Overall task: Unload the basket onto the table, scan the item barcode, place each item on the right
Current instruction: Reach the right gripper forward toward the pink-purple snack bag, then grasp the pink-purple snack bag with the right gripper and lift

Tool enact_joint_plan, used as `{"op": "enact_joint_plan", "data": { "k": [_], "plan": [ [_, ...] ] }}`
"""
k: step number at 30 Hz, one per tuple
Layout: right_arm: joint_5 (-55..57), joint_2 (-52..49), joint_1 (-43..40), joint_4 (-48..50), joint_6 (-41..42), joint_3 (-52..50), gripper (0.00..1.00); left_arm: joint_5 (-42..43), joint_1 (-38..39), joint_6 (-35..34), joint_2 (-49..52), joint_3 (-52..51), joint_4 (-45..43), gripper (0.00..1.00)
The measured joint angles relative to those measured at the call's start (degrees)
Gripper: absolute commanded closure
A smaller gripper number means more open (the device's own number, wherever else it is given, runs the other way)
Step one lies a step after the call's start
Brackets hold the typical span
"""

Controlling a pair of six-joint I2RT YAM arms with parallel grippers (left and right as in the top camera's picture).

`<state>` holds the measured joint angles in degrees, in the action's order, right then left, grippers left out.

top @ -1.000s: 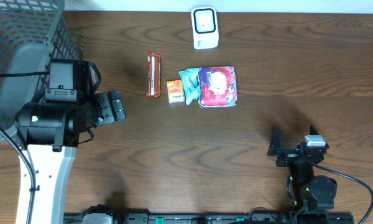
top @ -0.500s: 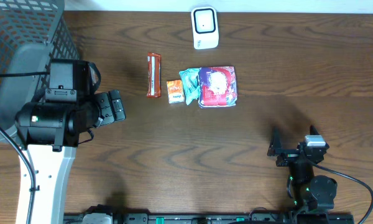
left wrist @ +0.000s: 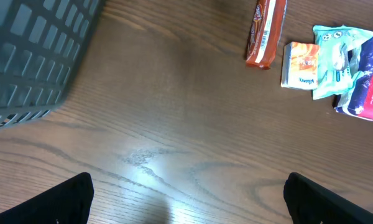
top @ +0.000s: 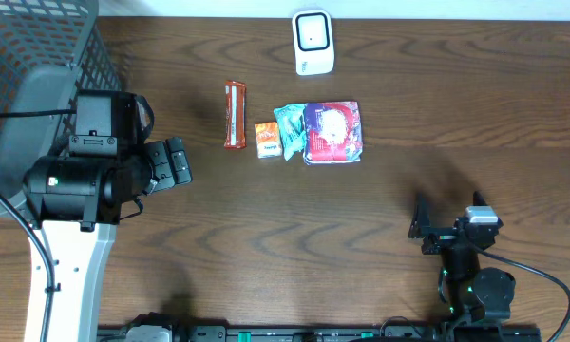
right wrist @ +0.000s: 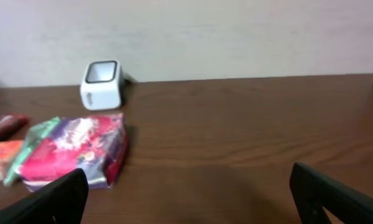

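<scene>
Looking down from overhead: four packaged items in one row toward the far edge of the wood table point(top: 380, 256). One red snack bar point(top: 235, 115), one small orange box point(top: 267, 140), one green packet point(top: 291, 130), one red-and-purple pouch point(top: 333, 132), the last three touching. One white scanner point(top: 313, 43) at the far edge. One grey mesh basket point(top: 38, 57) in the far-left corner. Left gripper point(top: 176, 161) left of the row, right gripper point(top: 448, 217) near the front edge, wide bare wood between.

Left wrist: jaws spread wide, empty, over bare wood; items at upper right.

Right wrist: jaws spread wide, empty; open tabletop rightward up to the pale wall point(right wrist: 236, 31).
</scene>
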<state>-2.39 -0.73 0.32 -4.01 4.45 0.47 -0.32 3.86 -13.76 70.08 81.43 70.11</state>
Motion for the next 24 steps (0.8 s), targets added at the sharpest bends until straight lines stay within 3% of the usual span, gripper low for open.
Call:
{"op": "enact_joint_plan", "data": {
  "k": [10,19,24],
  "plan": [
    [-14.01,0.00,0.00,1.29,38.95,0.00,0.01,0.00,0.00,0.00,0.00,0.00,0.02,0.02],
    [-18.36,-0.04,0.00,4.87,56.63,-0.11,0.01,0.00,0.00,0.00,0.00,0.00,0.00,0.02],
    [-19.47,-0.31,0.00,23.21,58.99,-0.09,0.01,0.00,0.00,0.00,-0.02,-0.02,0.02,0.02]
  ]
}}
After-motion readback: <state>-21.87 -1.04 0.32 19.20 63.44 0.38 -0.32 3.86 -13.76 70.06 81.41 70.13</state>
